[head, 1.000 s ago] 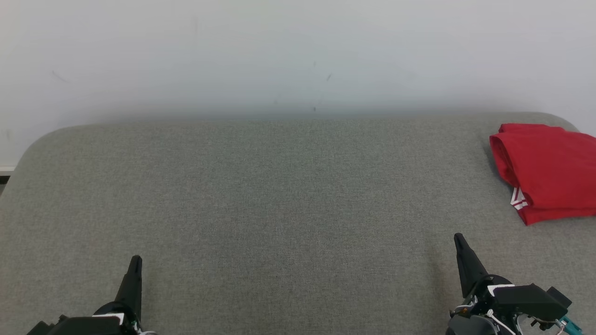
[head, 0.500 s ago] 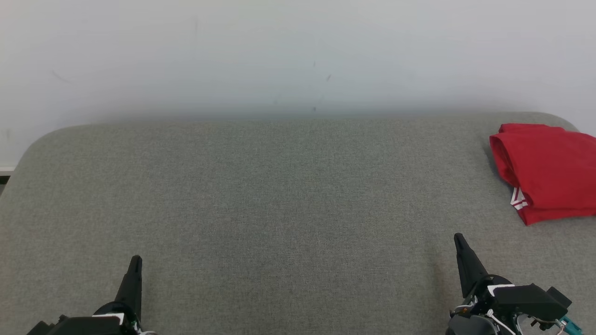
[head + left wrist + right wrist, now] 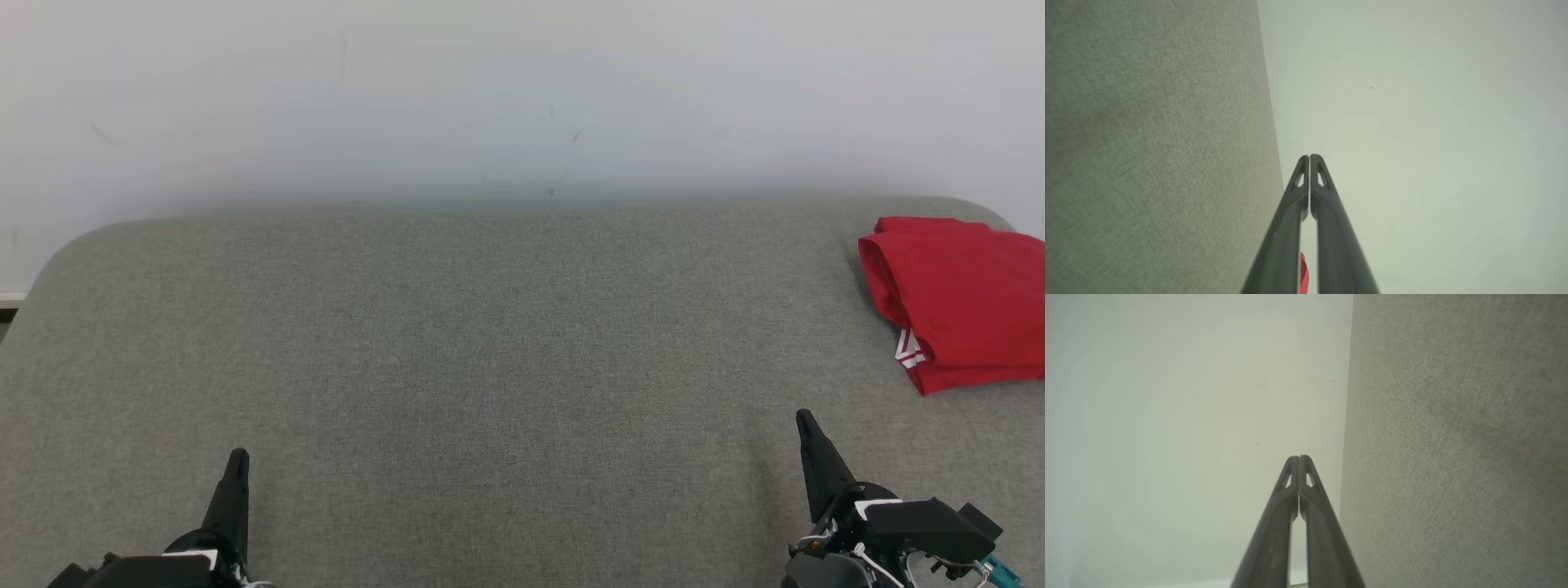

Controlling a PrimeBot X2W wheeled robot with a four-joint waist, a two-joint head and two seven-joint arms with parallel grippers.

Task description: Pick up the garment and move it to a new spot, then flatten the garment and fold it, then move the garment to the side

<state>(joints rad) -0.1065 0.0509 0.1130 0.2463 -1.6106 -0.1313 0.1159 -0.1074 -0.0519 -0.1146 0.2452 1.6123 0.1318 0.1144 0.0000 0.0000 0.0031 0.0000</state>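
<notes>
Folded red cloth garment (image 3: 959,302) with white stripes lies at far right corner of grey fabric-covered counter (image 3: 490,343). My left end effector (image 3: 237,456) and right end effector (image 3: 804,418): both closed, empty, over counter's near edge.

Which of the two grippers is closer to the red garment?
The right gripper, at the head view's lower right. The garment lies at the far right, beyond its tips; the left gripper is far off at the lower left.
</notes>
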